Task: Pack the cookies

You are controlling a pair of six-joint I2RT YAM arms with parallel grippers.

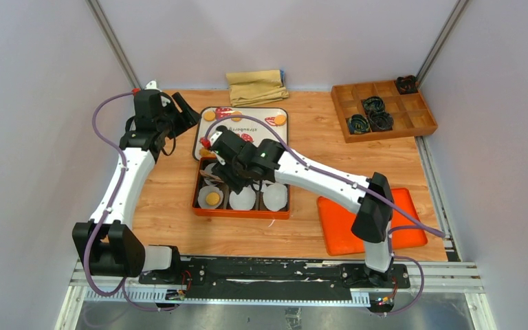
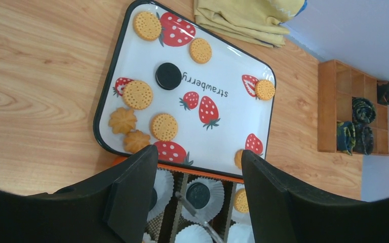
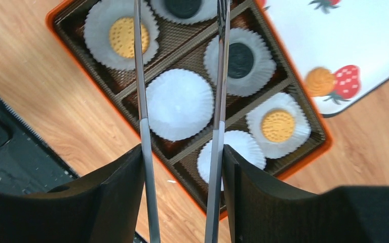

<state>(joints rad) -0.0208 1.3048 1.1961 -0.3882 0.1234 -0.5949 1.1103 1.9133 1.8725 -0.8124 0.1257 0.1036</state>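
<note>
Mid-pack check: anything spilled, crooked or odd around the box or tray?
Nothing stands out. The packed cookies lie flat in their liners, the box sits flat, and the rest wait on the strawberry tray; none lies spilled on the table.

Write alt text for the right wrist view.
Metal tongs in the right gripper hover, empty, over an orange box of six paper liners: two hold golden cookies, two black cookies, two nothing. A strawberry tray shows top right.

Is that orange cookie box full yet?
Partly full. Four paper liners in the orange box hold cookies; two others sit empty.
</note>
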